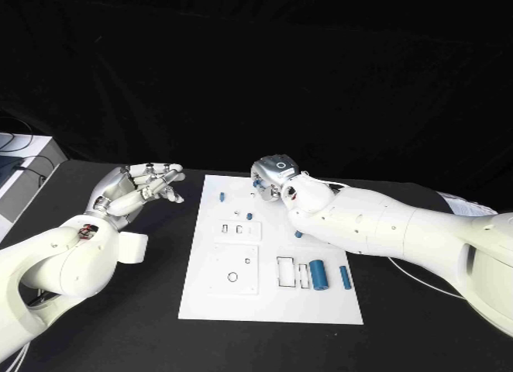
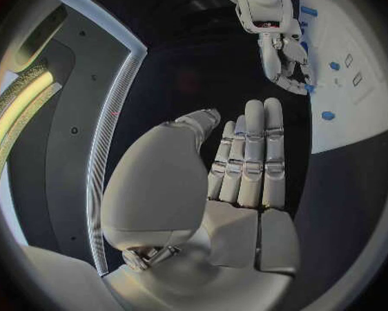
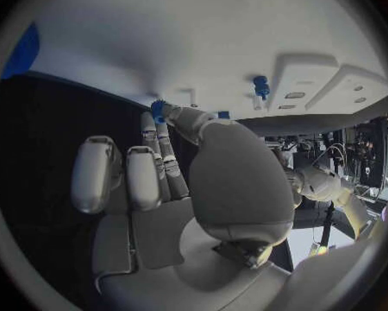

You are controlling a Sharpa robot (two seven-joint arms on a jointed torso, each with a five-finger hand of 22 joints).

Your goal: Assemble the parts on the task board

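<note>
— Black desk [image 1: 156, 325] carrying the task board [image 1: 268, 302]; right robot hand [image 1: 274, 180] down at the board's twelve o'clock edge, pinching a small blue part [image 3: 158, 108].

— Seemingly mid-placement; next, lowering into a socket. Left robot hand [image 1: 145, 184] idling at nine o'clock, fingers apart, holding nothing.

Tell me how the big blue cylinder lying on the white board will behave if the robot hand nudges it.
The blue cylinder lies on its side on the flat task board, so a sideways nudge would probably roll it. It looks smooth and rigid, possibly slippery to pinch. Small, likely light.
</note>
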